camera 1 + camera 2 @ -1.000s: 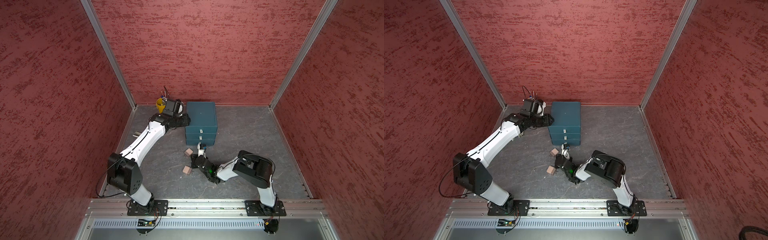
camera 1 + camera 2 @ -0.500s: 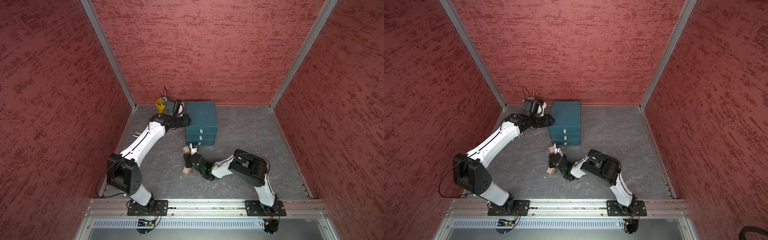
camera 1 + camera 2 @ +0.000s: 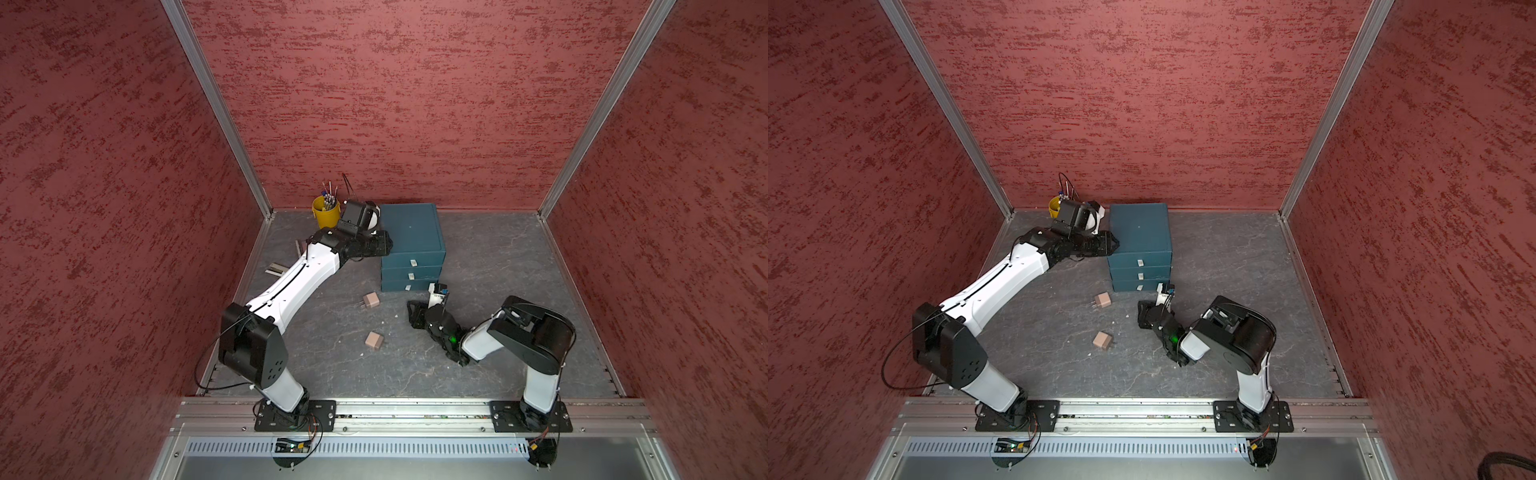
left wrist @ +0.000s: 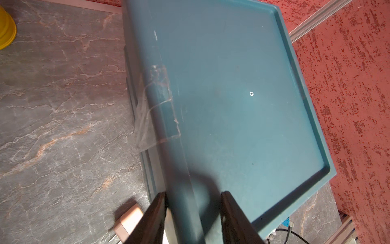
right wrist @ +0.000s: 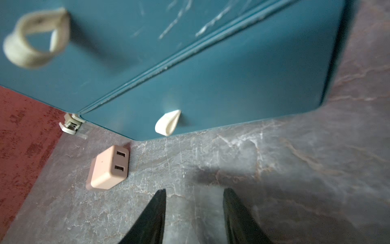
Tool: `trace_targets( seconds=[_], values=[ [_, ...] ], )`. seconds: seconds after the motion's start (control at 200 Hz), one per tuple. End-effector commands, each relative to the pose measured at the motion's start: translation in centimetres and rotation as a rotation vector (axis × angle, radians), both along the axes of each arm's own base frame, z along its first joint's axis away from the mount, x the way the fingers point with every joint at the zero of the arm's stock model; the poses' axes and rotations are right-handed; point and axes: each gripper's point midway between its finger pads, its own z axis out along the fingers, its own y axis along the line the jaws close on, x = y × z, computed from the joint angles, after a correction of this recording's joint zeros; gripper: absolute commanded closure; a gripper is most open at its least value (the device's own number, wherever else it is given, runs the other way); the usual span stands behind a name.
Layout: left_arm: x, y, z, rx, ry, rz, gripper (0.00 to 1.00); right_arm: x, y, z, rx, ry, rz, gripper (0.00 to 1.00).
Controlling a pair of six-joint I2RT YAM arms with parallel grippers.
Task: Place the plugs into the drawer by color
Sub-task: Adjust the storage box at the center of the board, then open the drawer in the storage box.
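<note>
My right fingers (image 5: 149, 219) are spread with nothing between them. They sit low over the worktop (image 5: 295, 190) and point at the bottom drawer (image 5: 232, 90), but its tab (image 5: 167, 123) lies a little off their line. My left fingers (image 4: 153, 217) straddle the rim of the cabinet (image 3: 411, 232) at the worktop's back edge; whether they pinch it I cannot tell. One pink plug (image 5: 108, 169) lies loose just beside the drawer front, and a second plug (image 3: 374, 340) lies near the worktop's middle. I'd centre on the tab, close fully and pull straight out slowly, clear of the near plug.
</note>
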Motion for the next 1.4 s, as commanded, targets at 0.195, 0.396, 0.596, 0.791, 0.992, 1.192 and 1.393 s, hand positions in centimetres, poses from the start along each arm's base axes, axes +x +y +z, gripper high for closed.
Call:
trace_targets(
  seconds=[0.195,0.396,0.596,0.791,0.992,1.192,1.393],
  values=[
    [-0.1,1.4,-2.1,0.039,0.081,0.044,0.55,1.4,1.1,2.5,0.178,-0.075,0.05,0.45],
    [0.0,1.3,-2.2,0.036,0.08,0.04,0.55,2.5,0.3,2.5,0.203,-0.071,-0.013,0.48],
    [0.0,1.4,-2.2,0.036,0.081,0.034,0.56,3.8,0.0,2.1,0.256,-0.062,-0.065,0.53],
    [0.0,1.6,-2.2,0.041,0.076,0.027,0.56,4.4,0.3,2.7,0.287,-0.082,-0.066,0.55],
    [0.0,1.8,-2.4,0.045,0.079,0.025,0.56,4.7,1.0,2.6,0.299,-0.078,-0.053,0.59],
    [0.0,2.1,-2.7,0.049,0.083,0.03,0.56,5.1,0.8,2.5,0.322,-0.077,-0.085,0.79],
    [0.0,2.3,-2.7,0.05,0.083,0.031,0.56,4.8,0.4,1.8,0.327,-0.065,-0.093,1.0]
  ],
)
